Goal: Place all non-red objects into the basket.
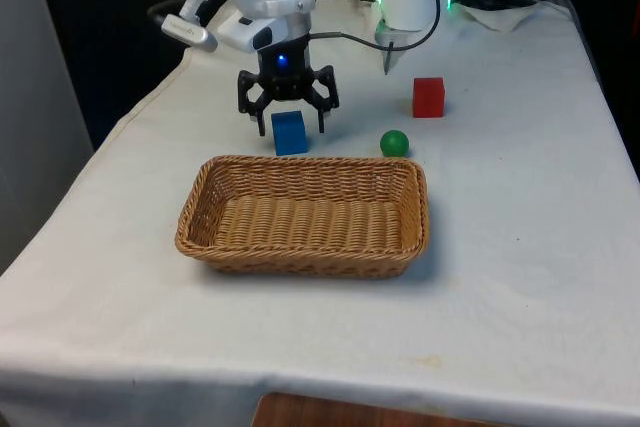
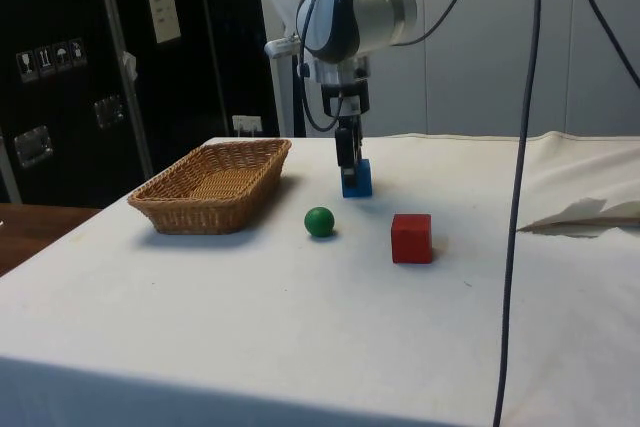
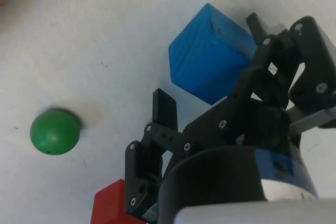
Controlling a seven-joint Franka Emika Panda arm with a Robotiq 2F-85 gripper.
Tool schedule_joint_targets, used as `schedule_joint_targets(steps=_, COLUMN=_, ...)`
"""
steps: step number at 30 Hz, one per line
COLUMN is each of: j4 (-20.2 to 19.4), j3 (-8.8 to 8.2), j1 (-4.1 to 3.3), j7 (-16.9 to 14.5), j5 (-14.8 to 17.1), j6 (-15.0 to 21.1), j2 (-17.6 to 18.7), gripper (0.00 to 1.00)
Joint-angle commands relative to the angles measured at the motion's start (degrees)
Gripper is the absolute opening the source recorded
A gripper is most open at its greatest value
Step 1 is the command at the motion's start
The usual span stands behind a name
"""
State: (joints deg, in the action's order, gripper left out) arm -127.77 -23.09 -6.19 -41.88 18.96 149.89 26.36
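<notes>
Woven wicker basket [image 1: 302, 217] stood empty on the white-clothed worktop [image 1: 520, 247], nearer the front camera than the other items. Blue cube [image 1: 289, 132] sat on the cloth just beyond the basket's far rim, towards the front view's left. Black hand [image 1: 287, 112] was lowered over the blue cube, fingers [image 3: 164, 109] spread open to either side of it and not closed on it. Green ball [image 1: 394, 142] lay on the cloth just beyond the basket's far right corner in the front view, near the cube but apart from it. Red cube [image 1: 428, 97] stood farther back and to the front view's right, apart from the ball.
</notes>
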Motion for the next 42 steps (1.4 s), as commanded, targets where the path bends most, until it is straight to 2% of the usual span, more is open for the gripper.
schedule_joint_targets(steps=1, j4=0.06, j3=0.00, j1=0.00, j7=0.00, j5=0.00, j6=0.00, j2=0.00, gripper=1.00)
schedule_joint_targets(steps=6, j4=0.00, j3=0.11, j1=0.06, j7=0.00, j5=0.17, j6=0.23, j2=-0.06, gripper=1.00)
schedule_joint_targets(steps=7, j4=0.00, j3=0.11, j1=0.06, j7=0.00, j5=0.17, j6=0.23, j2=-0.06, gripper=0.97)
schedule_joint_targets(steps=9, j4=0.00, j3=0.06, j1=0.06, j7=0.06, j5=0.17, j6=0.17, j2=-0.06, gripper=0.81)
schedule_joint_targets(steps=16, j4=0.00, j3=0.06, j1=0.00, j7=0.06, j5=0.11, j6=0.17, j2=0.00, gripper=0.03)
schedule_joint_targets(steps=25, j4=0.00, j3=0.00, j1=0.00, j7=0.11, j5=0.06, j6=0.06, j2=-0.06, gripper=0.02)
schedule_joint_targets(steps=27, j4=-0.40, j3=-0.80, j1=-0.40, j7=0.52, j5=-0.69, j6=-0.80, j2=-1.60, gripper=0.02)
schedule_joint_targets(steps=28, j4=-0.40, j3=-0.80, j1=-0.40, j7=0.52, j5=-0.69, j6=-0.80, j2=-1.60, gripper=0.02)
schedule_joint_targets(steps=29, j4=0.11, j3=-0.17, j1=0.00, j7=0.11, j5=0.00, j6=-0.23, j2=-0.52, gripper=0.02)
schedule_joint_targets(steps=30, j4=-0.69, j3=-1.15, j1=-0.57, j7=0.63, j5=-0.97, j6=-1.32, j2=-2.46, gripper=0.02)
schedule_joint_targets(steps=32, j4=-0.97, j3=-1.43, j1=-0.69, j7=0.74, j5=-1.32, j6=-1.83, j2=-3.38, gripper=0.02)
schedule_joint_targets(steps=36, j4=-1.78, j3=-1.78, j1=-0.69, j7=0.92, j5=-2.12, j6=-2.86, j2=-5.56, gripper=0.02)
schedule_joint_targets(steps=37, j4=-1.55, j3=-1.03, j1=-0.11, j7=0.11, j5=-1.09, j6=-2.69, j2=-5.27, gripper=0.02)
schedule_joint_targets(steps=38, j4=-2.01, j3=-1.89, j1=-0.63, j7=0.97, j5=-2.35, j6=-3.09, j2=-6.07, gripper=0.02)
schedule_joint_targets(steps=42, j4=-2.64, j3=-2.23, j1=-0.57, j7=1.26, j5=-3.38, j6=-4.58, j2=-8.71, gripper=0.02)
